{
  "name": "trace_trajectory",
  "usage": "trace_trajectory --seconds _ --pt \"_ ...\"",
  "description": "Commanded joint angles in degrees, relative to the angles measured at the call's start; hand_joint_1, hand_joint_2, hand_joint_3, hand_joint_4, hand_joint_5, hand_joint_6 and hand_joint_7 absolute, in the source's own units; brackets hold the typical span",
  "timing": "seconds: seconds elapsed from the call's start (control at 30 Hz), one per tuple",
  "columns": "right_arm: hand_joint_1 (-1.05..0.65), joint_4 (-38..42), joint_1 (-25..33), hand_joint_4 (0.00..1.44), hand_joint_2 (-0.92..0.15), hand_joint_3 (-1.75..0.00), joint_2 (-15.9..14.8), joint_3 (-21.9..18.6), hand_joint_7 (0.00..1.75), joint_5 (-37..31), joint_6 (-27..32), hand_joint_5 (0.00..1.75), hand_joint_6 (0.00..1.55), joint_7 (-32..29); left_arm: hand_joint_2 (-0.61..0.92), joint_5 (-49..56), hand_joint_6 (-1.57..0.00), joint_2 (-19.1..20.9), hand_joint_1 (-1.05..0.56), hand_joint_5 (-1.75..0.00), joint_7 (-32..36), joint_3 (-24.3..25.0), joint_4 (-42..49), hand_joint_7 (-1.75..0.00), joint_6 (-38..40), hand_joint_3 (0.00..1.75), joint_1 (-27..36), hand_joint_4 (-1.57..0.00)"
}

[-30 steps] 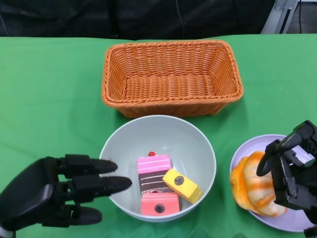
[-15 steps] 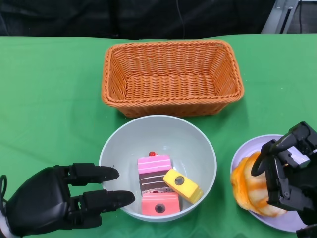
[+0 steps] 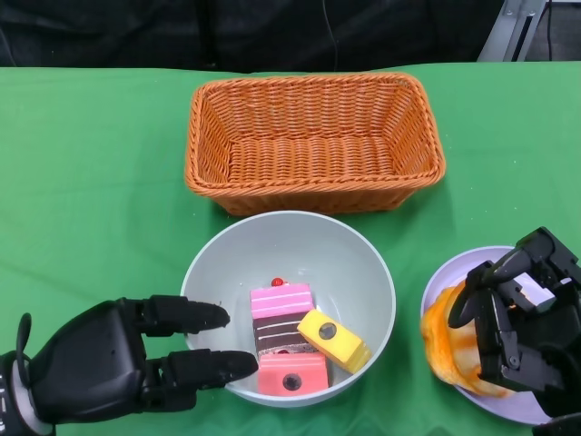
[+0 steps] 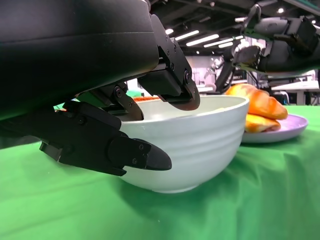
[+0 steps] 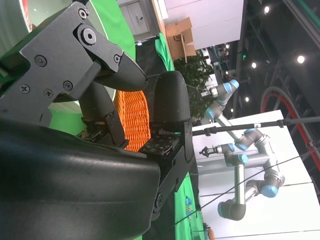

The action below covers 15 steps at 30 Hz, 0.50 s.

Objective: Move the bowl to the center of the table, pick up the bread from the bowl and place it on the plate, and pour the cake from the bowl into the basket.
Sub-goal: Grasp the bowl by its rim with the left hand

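The pale grey bowl (image 3: 289, 247) stands near the table's front middle and holds several cake pieces: a pink one (image 3: 283, 300), a yellow one (image 3: 334, 339) and a red one (image 3: 292, 372). My left hand (image 3: 113, 366) is at the bowl's left rim, its fingers (image 3: 193, 314) spread over the rim. In the left wrist view, fingers (image 4: 170, 85) reach above the bowl (image 4: 200, 145) and one lies against its outer wall. The orange bread (image 3: 451, 341) lies on the lilac plate (image 3: 454, 272). My right hand (image 3: 524, 320) hovers over the bread (image 4: 255, 107) with its fingers closed, holding nothing.
An orange wicker basket (image 3: 313, 186) stands behind the bowl, close to its far rim. A green cloth (image 3: 91, 182) covers the table. The plate (image 4: 280, 131) sits at the front right, near the table's edge.
My left hand has slid right and its fingers now straddle the bowl's rim. My right hand has shifted slightly left over the bread. The bowl has not moved.
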Motion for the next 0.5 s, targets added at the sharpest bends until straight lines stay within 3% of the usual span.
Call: trace_trajectory --seconds 0.03,0.5 --pt "-0.18 -0.97 0.69 0.76 -0.32 -1.39 0.35 -0.01 1.54 0.24 -0.43 1.75 0.61 -0.54 0.92 -1.88 -0.64 1.72 -0.35 -0.03 -1.96 -1.12 -0.69 -0.01 0.15 0.16 -0.96 -0.73" --pt "-0.15 0.50 0.76 0.76 -0.36 -1.34 2.02 1.03 1.49 -1.92 -3.71 1.74 0.64 -0.76 0.92 -8.74 -0.72 1.76 -0.37 -0.06 -15.87 -2.43 -0.33 -0.03 -4.03 0.18 -4.30 -0.82"
